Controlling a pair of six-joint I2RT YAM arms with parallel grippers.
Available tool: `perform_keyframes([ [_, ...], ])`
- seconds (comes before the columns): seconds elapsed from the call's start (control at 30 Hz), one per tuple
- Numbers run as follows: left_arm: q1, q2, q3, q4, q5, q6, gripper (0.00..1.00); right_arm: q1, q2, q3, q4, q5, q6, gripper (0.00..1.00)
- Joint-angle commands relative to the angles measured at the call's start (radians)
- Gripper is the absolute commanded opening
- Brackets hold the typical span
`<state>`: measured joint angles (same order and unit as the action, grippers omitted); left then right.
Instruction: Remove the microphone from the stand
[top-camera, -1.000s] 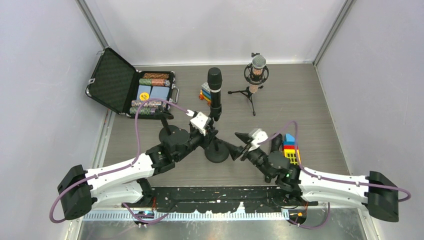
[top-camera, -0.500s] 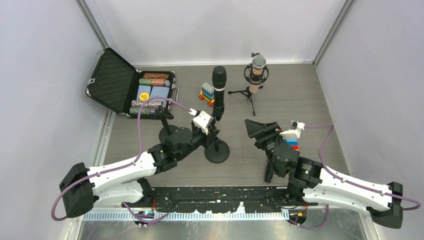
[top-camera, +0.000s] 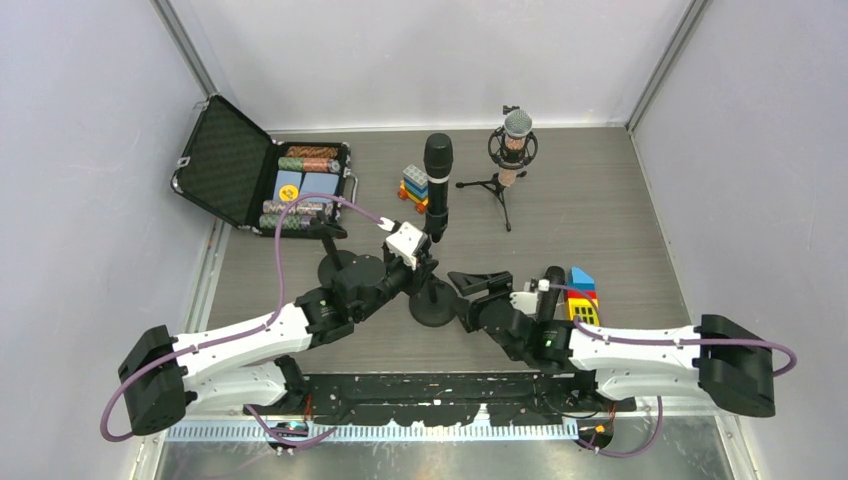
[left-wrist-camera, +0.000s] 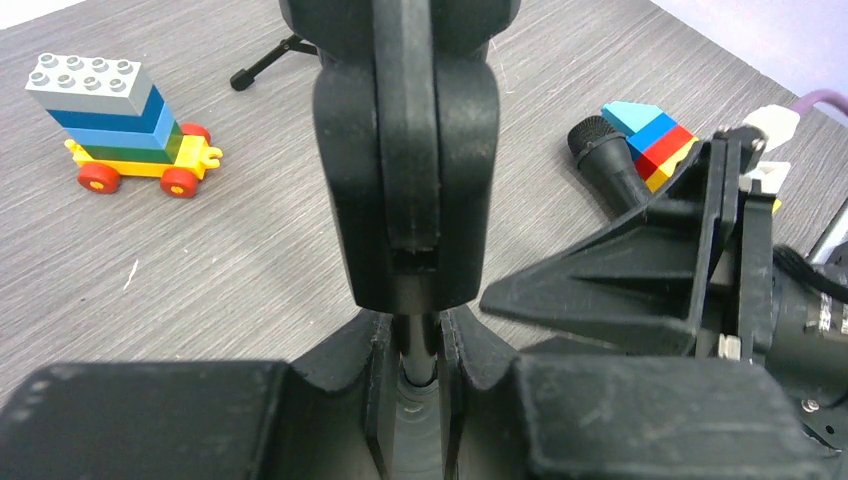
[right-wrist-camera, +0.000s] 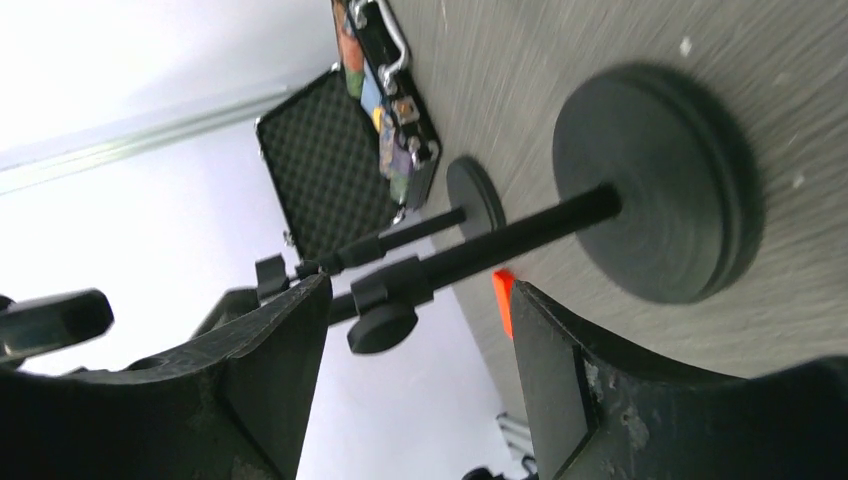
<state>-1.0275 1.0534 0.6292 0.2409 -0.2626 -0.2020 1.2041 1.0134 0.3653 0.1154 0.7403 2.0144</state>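
Both arms (top-camera: 240, 340) reach inward: left pincer (top-camera: 417, 262) clamps stand (top-camera: 433, 304), right pincer (top-camera: 472, 298) gapes.

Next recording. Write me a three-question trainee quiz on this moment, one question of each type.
1. True or false: the black microphone is already off its stand.
2. Which one stands open, with nothing held? A) left pincer B) right pincer
3. Fill in: the left pincer is shut on the stand's ____, just below the clip.

Key: 1 false, it still sits upright in the clip. 2 B. 3 pole.
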Motion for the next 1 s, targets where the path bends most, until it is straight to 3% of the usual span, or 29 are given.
perform_keyframes([
  [0.0, -0.004, -0.022, 0.029, -0.021, -0.022, -0.002, 0.00, 0.041, 0.040, 0.008, 0.206, -0.005, 0.327, 0.71],
  [0.13, -0.005, -0.020, 0.026, -0.013, -0.022, 0.001, 0.00, 0.063, 0.045, 0.004, 0.221, 0.002, 0.364, 0.66],
  [0.37, -0.005, -0.018, 0.027, -0.015, -0.017, 0.003, 0.00, 0.066, 0.051, -0.028, 0.258, 0.037, 0.405, 0.44],
  [0.63, -0.004, -0.020, 0.027, -0.017, -0.021, 0.004, 0.00, 0.065, 0.024, -0.027, 0.190, 0.109, 0.398, 0.45],
  [0.97, -0.005, -0.007, 0.030, 0.000, -0.020, -0.005, 0.00, 0.064, 0.044, -0.033, 0.254, 0.104, 0.391, 0.49],
])
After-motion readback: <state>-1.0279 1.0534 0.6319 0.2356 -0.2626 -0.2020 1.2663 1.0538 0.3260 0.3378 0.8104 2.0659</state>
